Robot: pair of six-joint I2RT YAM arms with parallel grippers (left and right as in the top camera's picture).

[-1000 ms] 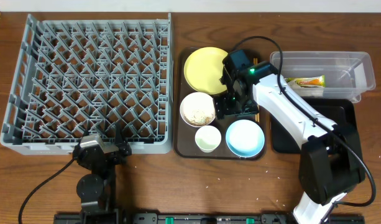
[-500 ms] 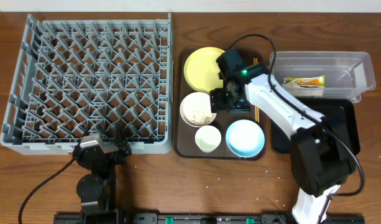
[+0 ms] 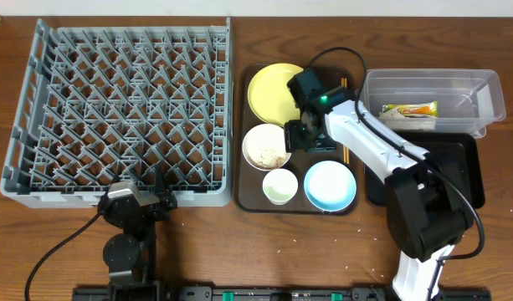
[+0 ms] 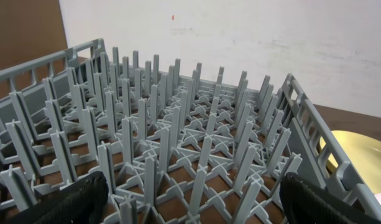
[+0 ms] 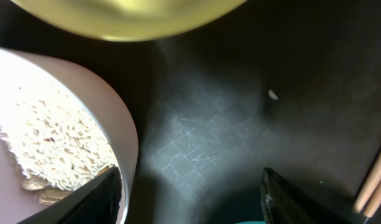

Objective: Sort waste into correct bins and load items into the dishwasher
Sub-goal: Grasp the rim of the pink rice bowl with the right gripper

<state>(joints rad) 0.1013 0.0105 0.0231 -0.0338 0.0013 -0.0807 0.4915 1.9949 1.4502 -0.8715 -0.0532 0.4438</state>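
Wooden counter, brown tray: right end effector spread wide, low beside white bowl, rice crumbs inside. Advise: straddle rim, one finger inside, pinch firmly, lift level. Left end effector likewise wide, idle at dish rack.

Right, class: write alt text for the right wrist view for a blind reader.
The open right gripper hovers over a dark tray, one finger beside a white bowl holding rice-like crumbs; a yellow plate edges the top.

Right hand low, right of the dish rack, fingers spread; left hand at its near edge, likewise spread.
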